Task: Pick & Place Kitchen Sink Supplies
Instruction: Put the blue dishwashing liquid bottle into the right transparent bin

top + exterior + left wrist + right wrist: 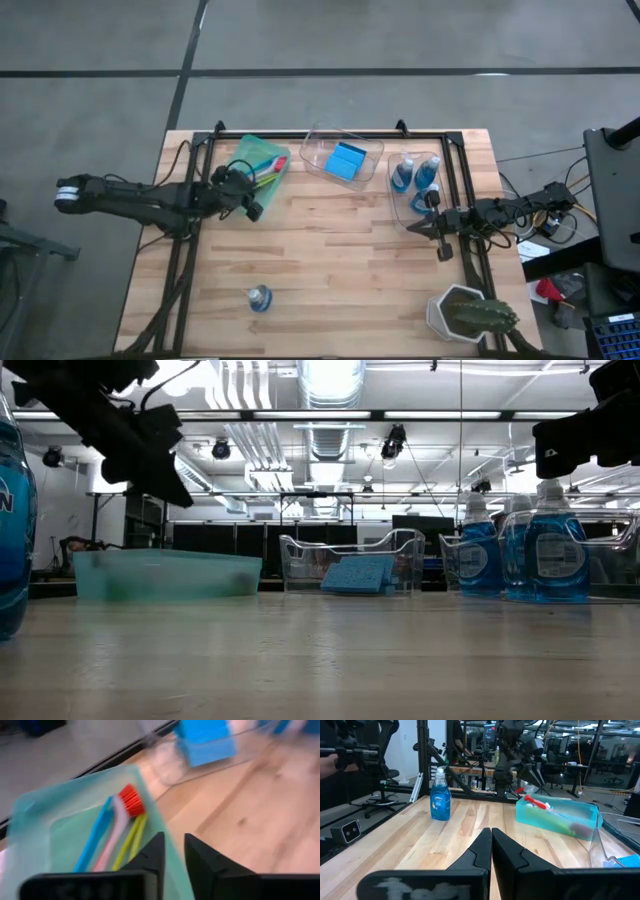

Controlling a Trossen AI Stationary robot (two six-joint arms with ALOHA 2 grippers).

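Brushes point(117, 837) lie in the green bin point(252, 152), the left gripper point(172, 851) hovering empty over its rim with a narrow gap, seemingly done there, and could clip that rim, while the lone bottle point(259, 298) waits near the front edge.

- A lab or workshop hall is showing here, not a home kitchen; exposed ducts point(330, 380) and strip lights are running across an open ceiling
- A bare grey concrete floor point(320, 35) is spreading around the wooden table point(330, 270); the table is sitting inside a black metal frame point(330, 135) — a rig, not furniture
- More workbenches point(560, 767), stands and dangling cables are filling the room beyond; an office chair point(382, 780) is standing near the table's edge
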